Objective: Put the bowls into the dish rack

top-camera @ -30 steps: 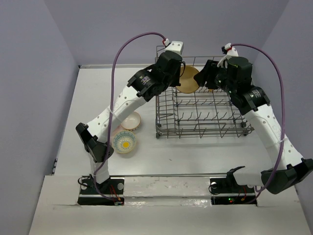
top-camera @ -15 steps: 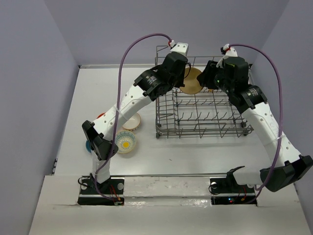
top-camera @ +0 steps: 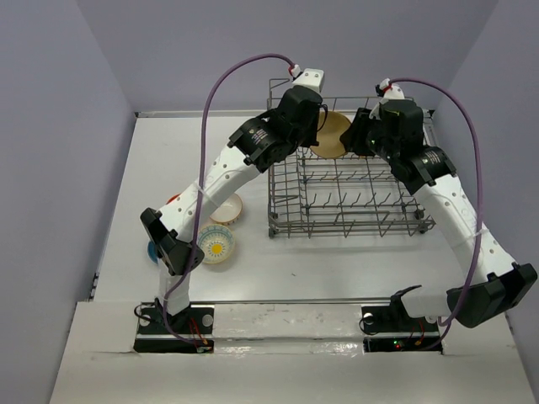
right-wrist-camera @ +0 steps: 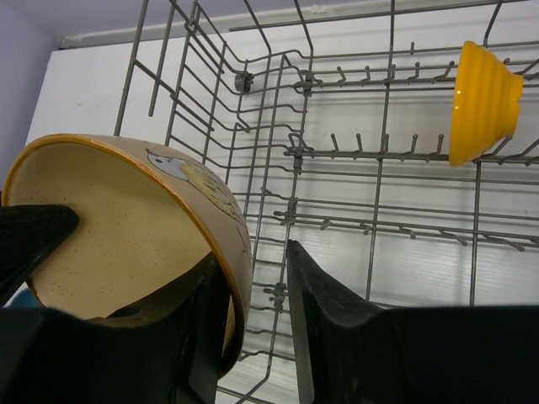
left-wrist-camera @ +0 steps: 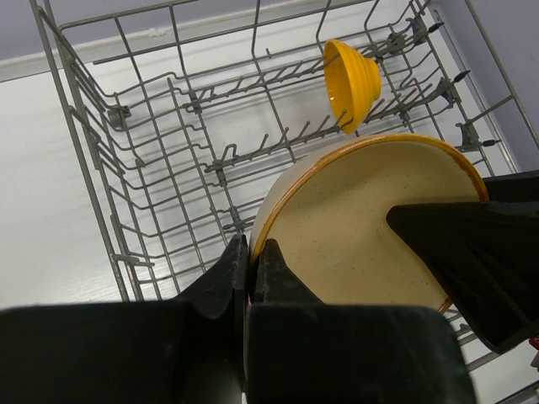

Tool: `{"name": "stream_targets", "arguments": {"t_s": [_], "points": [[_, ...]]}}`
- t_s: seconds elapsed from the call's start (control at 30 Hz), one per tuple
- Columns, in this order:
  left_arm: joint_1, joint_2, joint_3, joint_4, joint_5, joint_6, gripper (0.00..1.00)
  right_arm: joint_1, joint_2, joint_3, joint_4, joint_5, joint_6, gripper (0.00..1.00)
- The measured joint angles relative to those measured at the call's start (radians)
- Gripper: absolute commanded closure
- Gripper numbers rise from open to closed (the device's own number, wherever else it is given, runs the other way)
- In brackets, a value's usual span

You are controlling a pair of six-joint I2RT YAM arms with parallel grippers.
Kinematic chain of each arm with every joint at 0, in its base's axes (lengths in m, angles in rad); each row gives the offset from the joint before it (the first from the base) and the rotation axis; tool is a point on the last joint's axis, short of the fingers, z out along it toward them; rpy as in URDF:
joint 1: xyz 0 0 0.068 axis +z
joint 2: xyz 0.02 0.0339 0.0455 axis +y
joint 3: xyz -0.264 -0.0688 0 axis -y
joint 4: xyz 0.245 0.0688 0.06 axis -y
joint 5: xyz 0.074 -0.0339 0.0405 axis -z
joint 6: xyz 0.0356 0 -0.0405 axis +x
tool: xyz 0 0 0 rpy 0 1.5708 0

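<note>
My left gripper [left-wrist-camera: 250, 244] is shut on the rim of a tan bowl [left-wrist-camera: 362, 219] and holds it tilted above the back of the grey wire dish rack [top-camera: 349, 181]. My right gripper [right-wrist-camera: 250, 252] is open, its jaws astride the opposite rim of the same bowl [right-wrist-camera: 109, 219], one finger inside it and one outside with a gap. In the top view both grippers, left [top-camera: 313, 126] and right [top-camera: 358, 135], meet at the bowl [top-camera: 333, 135]. A small bright yellow bowl [left-wrist-camera: 349, 82] stands on edge among the rack's tines.
On the table left of the rack lie a white bowl [top-camera: 226, 208] and a flower-patterned bowl [top-camera: 215, 244]. An orange-red bowl [top-camera: 173, 200] and a blue bowl [top-camera: 152, 250] peek out from behind the left arm. The rack's tall wire sides stand below both grippers.
The left arm has carried the tan bowl slightly sideways over the rack's back. The right gripper has closed in on the bowl's rim. The orange-red and blue bowls have come into view.
</note>
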Motion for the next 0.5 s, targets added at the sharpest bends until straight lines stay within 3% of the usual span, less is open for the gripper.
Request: {"name": "stream_targets", "arguments": {"t_s": [0.07,0.23,0.4,0.47,0.5], "points": [[0.0,0.003,0.0,0.0,0.001,0.0,1.0,0.0,0.005,0.0,0.0,0.002,0.0,0.69],[-0.001,0.01,0.0,0.0,0.01,-0.004,1.0,0.006,0.01,0.0,0.0,0.014,0.008,0.99],[-0.004,0.01,-0.014,0.023,0.001,0.0,0.89,0.007,0.014,0.0,0.001,0.03,0.013,0.99],[-0.004,0.01,-0.022,0.032,0.004,0.0,0.69,0.007,0.015,0.0,-0.001,0.034,0.012,0.99],[-0.004,0.01,-0.026,0.038,0.004,0.002,0.69,0.007,0.015,0.0,-0.001,0.035,0.012,0.99]]}}
